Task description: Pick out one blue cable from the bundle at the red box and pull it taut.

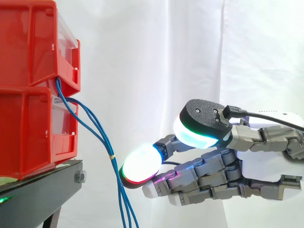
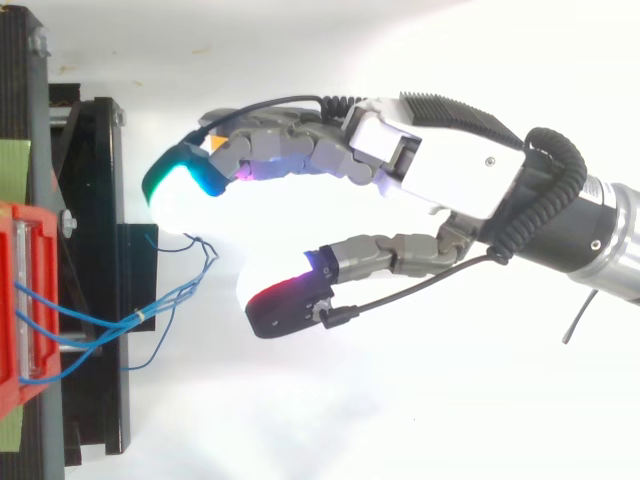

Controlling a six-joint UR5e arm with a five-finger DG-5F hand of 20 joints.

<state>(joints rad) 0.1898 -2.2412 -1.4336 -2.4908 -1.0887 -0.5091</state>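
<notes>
A bundle of thin blue cables (image 1: 90,126) comes out between two stacked red bins (image 1: 28,128) and hangs down past the stand's edge. A small yellow band (image 1: 112,156) ties the strands together. My hand (image 1: 266,161) reaches in from the right with its fingers relaxed and spread, open and holding nothing. One glowing fingertip (image 1: 140,164) sits just right of the cables, close to the band; I cannot tell if it touches. In the top view the cables (image 2: 150,310) fan out towards the gap between the fingers and thumb of the hand (image 2: 450,170).
The red bins (image 2: 25,300) rest on a black stand (image 1: 42,190) at the left. A white curtain hangs behind everything. Open room lies below and to the right of the hanging cables.
</notes>
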